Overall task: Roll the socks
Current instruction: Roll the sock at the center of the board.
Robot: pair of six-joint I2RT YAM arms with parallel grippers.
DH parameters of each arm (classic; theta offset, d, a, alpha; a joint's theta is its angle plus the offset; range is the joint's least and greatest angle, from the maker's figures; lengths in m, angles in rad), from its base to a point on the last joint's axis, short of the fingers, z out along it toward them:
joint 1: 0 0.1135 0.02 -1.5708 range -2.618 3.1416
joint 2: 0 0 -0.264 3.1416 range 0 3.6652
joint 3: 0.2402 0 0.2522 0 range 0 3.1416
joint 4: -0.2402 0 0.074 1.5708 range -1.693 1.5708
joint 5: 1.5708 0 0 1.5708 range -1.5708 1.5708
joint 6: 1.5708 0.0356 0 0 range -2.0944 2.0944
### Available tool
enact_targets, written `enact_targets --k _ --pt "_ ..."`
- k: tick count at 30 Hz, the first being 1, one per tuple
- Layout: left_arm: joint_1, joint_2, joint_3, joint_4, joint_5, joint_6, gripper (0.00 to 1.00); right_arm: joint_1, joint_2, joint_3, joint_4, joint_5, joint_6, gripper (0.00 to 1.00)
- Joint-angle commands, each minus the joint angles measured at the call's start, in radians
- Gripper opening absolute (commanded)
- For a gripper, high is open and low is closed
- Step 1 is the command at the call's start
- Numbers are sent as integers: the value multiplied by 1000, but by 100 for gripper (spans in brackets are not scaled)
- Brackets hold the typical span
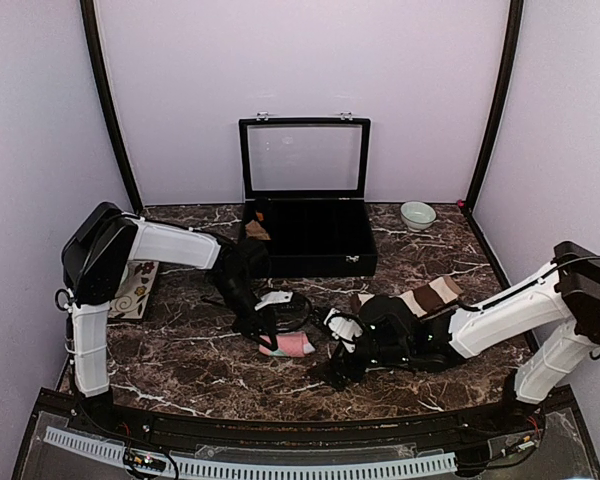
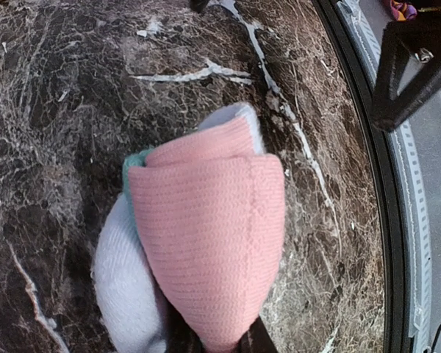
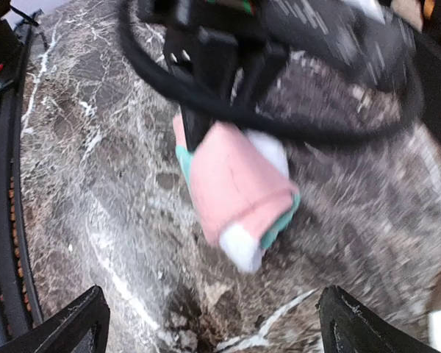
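Note:
The pink sock (image 1: 288,346) is rolled into a short bundle with mint-green and white showing at its ends. It rests on the marble table (image 1: 180,360). My left gripper (image 1: 267,333) is shut on one end of it; in the left wrist view the pink sock (image 2: 206,235) fills the middle and narrows into the left gripper (image 2: 213,342) at the bottom edge. My right gripper (image 1: 337,366) stands open just right of the roll, apart from it. The right wrist view shows the pink sock (image 3: 235,184) ahead of the wide right gripper (image 3: 224,331). The cream-and-brown sock (image 1: 425,298) lies behind the right arm.
An open black case (image 1: 310,262) with a raised glass lid stands at the back, a small tan bundle (image 1: 258,230) in its left corner. A pale bowl (image 1: 417,215) sits at the back right. A patterned card (image 1: 135,290) lies at the left. A black cable (image 1: 298,305) loops beside the left wrist.

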Motion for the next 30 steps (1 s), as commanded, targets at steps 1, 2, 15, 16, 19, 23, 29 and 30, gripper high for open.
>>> enact_targets --k 1,2,15,16,19,23,29,30 --pt "-6 136 -20 -145 -185 -6 0 71 -32 56 -85 388 -204 99" --pt "-6 143 -12 -153 -184 -5 0 71 -35 51 -78 421 -214 99" --pt "3 162 9 -181 -162 4 0 74 -83 -133 284 351 -146 94" --pt "5 166 19 -187 -157 5 0 75 -84 -151 308 295 -181 89" --pt "15 176 27 -200 -143 10 0 76 -88 -181 349 141 -264 74" --pt "24 180 33 -207 -125 11 0 77 -47 -126 317 -5 -333 64" --pt "26 189 42 -224 -120 24 0 75 97 22 257 -50 -462 53" --pt "27 191 44 -226 -121 25 0 76 117 36 265 -47 -484 53"
